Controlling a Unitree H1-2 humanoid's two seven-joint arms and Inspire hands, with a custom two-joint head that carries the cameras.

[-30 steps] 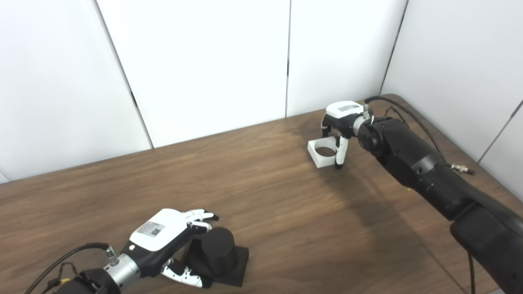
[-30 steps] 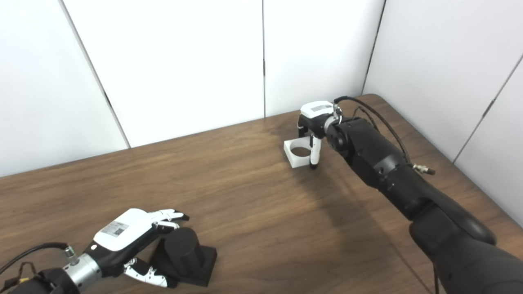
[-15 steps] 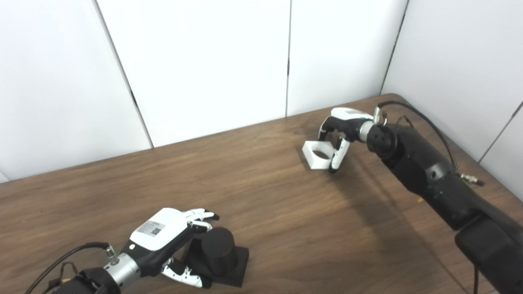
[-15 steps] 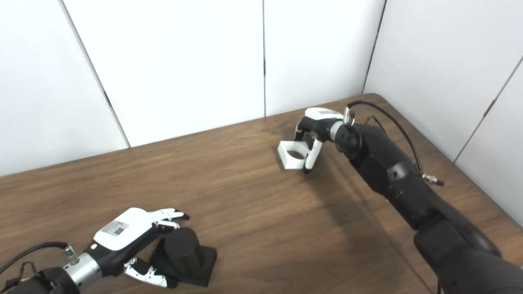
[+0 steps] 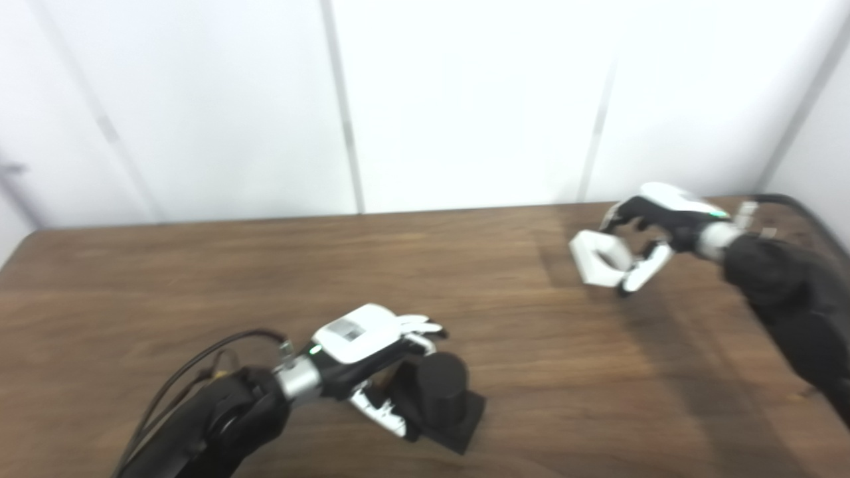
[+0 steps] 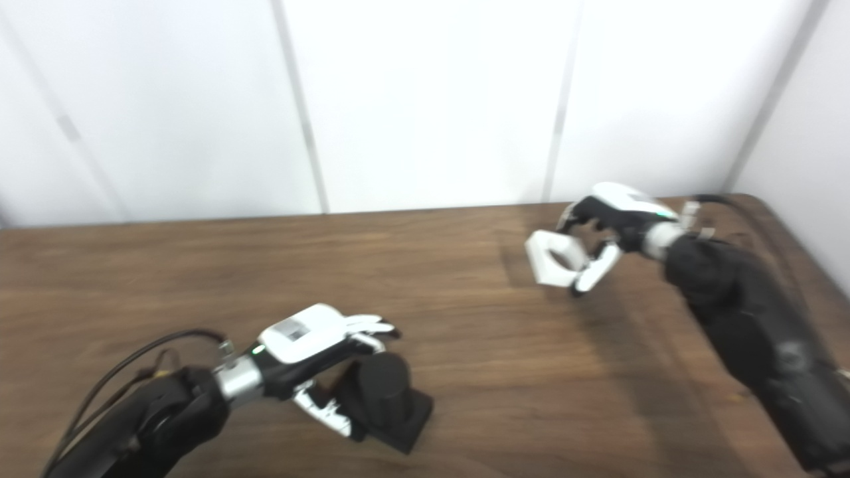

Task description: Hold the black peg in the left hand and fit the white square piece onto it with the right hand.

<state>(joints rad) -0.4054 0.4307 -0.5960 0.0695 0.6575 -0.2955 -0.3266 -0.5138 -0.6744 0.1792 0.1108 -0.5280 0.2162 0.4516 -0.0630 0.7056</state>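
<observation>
The black peg (image 5: 441,390), a short cylinder on a square black base, stands on the wooden table (image 5: 199,279) at the front centre. My left hand (image 5: 362,342) is cupped around its left side. Its fingers reach along the peg's far side and its thumb is low by the base; it is part shut on the peg's base. My right hand (image 5: 654,219) is at the far right, shut on the white square piece (image 5: 597,260) with the round hole. It holds the piece tilted, a little above the table. The picture is blurred.
White wall panels (image 5: 465,99) stand right behind the table's far edge. The table's left corner (image 5: 26,232) shows at the far left. A black cable (image 5: 192,362) runs along my left forearm. Bare wood lies between the two hands.
The camera has swung, so the whole scene has shifted. My right hand has lifted the white square piece off the table and tilted it. My left hand stays by the peg.
</observation>
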